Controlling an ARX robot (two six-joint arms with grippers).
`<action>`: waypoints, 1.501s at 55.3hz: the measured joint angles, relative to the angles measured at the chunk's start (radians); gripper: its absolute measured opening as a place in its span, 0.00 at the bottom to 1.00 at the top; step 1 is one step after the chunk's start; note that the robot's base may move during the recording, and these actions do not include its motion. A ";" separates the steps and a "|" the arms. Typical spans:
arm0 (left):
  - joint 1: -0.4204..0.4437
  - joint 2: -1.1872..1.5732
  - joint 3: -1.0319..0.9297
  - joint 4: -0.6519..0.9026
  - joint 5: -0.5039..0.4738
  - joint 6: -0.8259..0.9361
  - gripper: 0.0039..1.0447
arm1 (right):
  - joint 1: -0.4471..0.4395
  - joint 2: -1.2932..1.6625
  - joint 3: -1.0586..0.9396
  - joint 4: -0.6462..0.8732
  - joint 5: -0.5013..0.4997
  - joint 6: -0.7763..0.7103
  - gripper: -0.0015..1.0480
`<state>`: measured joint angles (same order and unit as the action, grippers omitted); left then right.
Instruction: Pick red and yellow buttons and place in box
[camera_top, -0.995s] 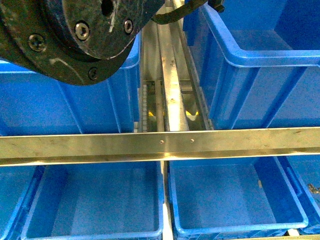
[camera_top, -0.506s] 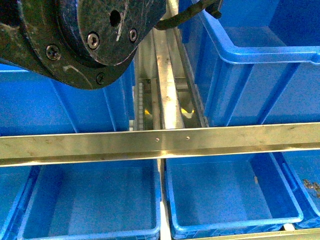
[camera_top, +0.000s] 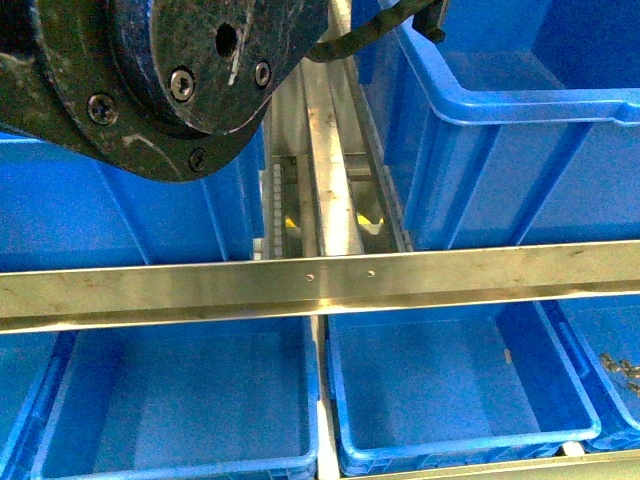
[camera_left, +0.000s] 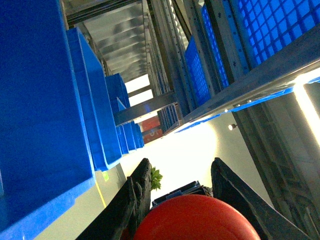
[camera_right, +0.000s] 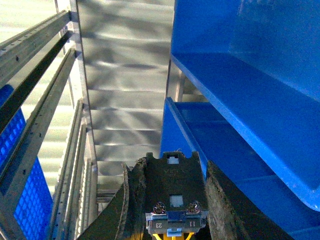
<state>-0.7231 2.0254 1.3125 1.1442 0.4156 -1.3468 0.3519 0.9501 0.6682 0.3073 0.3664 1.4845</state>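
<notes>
Starting on the left: got the left gripper (camera_left: 180, 167) clamped shut on a red button (camera_left: 192, 220), glossy cap wedged between both fingers (camera_left: 134, 200), a long row of blue crates (camera_left: 45, 100) running past it, probably held that tight just for carrying clear of the shelving. Can't spot that gripper from the front, only a fat dark arm joint (camera_top: 170, 80) hiding part of the upper left crate (camera_top: 60, 200). Moving right: steel shelf rail (camera_top: 320, 282) across the middle, then the lower left crate (camera_top: 180, 400) and lower middle crate (camera_top: 460, 390) sitting open underneath, nothing button-like showing inside, so likely drop spots. Over to the right gripper (camera_right: 174, 165): pinched on what looks like the yellow button (camera_right: 175, 192), dark body and screw terminals facing the camera, only a sliver of yellow showing. Neither button boxed yet; no way of telling the intended box from the rest.
</notes>
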 joint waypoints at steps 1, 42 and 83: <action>0.000 0.000 0.000 -0.001 0.000 0.000 0.29 | -0.002 -0.002 -0.002 -0.001 -0.002 0.000 0.25; 0.096 -0.189 -0.170 -0.013 -0.066 0.100 0.93 | -0.109 0.016 -0.006 0.061 0.013 -0.115 0.24; 0.552 -1.487 -0.786 -1.122 -0.507 1.098 0.63 | -0.081 0.207 0.113 0.194 0.091 -0.612 0.24</action>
<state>-0.1707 0.5388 0.5266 0.0219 -0.0917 -0.2485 0.2710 1.1568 0.7811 0.5011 0.4576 0.8730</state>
